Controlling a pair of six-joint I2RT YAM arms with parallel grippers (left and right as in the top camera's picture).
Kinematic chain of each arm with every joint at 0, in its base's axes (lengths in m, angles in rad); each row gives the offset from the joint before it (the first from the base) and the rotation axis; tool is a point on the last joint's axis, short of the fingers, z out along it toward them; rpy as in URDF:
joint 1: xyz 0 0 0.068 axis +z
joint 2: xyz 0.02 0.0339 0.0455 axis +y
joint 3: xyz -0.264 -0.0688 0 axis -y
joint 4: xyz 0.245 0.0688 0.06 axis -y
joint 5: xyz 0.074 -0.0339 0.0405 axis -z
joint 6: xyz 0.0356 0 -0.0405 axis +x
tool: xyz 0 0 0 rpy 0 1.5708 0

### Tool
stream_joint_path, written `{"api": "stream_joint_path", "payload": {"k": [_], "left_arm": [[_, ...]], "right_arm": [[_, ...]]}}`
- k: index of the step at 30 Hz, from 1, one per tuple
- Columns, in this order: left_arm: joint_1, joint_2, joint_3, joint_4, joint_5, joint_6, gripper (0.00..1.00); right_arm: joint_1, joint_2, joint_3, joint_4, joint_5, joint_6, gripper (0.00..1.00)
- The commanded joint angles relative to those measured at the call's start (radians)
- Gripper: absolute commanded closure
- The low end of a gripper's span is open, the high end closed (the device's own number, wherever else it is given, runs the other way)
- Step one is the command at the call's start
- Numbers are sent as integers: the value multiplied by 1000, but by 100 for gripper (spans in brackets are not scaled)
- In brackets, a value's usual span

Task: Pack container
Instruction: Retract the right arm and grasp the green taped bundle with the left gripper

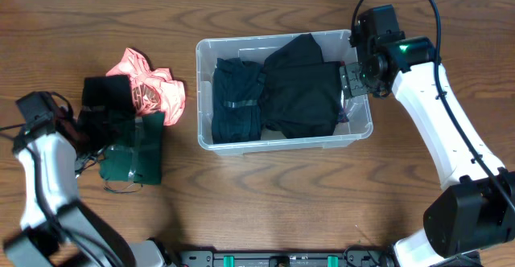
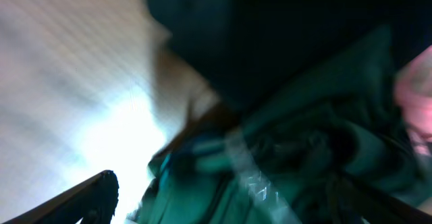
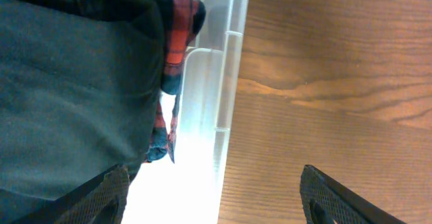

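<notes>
The clear container (image 1: 286, 144) stands mid-table and holds a folded dark blue garment (image 1: 237, 98) and a black garment (image 1: 304, 90). My right gripper (image 1: 354, 82) is open over the container's right wall. In the right wrist view its fingers (image 3: 212, 197) straddle the wall (image 3: 209, 82), beside a dark grey garment (image 3: 67, 82) and a red plaid cloth (image 3: 177, 21). My left gripper (image 1: 87, 138) is at the clothes pile on the left. Its blurred wrist view shows the fingers (image 2: 229, 204) apart around a dark green garment (image 2: 283, 163); whether they touch it is unclear.
The left pile holds a pink garment (image 1: 153, 86), a black garment (image 1: 107, 96) and the dark green garment (image 1: 137, 158) with a clear strip on it. Bare wooden table (image 1: 265, 203) lies in front of the container.
</notes>
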Motion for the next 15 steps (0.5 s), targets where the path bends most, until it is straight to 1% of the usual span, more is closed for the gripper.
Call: {"api": "stream_joint_path", "payload": {"k": [1, 3, 6, 7, 8, 10, 11, 12, 13, 15], "left_arm": [[-2, 97, 6, 43, 113, 141, 2], [-2, 150, 6, 80, 167, 182, 2], [-2, 226, 6, 106, 222, 207, 0], [-2, 249, 6, 103, 231, 207, 2], [-2, 264, 5, 98, 233, 206, 7], [-7, 282, 5, 82, 253, 206, 20], [-9, 283, 5, 76, 276, 206, 29], [-11, 281, 6, 72, 300, 206, 45], [-14, 274, 6, 66, 320, 206, 57], [-17, 256, 6, 58, 350, 206, 75]], "right_arm": [[-9, 3, -1, -2, 6, 21, 20], [-9, 3, -1, -2, 6, 21, 20], [-9, 3, -1, -2, 6, 21, 20], [-9, 3, -1, -4, 6, 21, 20], [-9, 3, -1, -5, 6, 21, 20], [-9, 3, -1, -7, 7, 21, 21], [-10, 3, -1, -7, 7, 21, 21], [-10, 3, -1, -6, 7, 21, 21], [-12, 3, -1, -5, 7, 22, 22], [-13, -1, 0, -5, 7, 22, 23]]}}
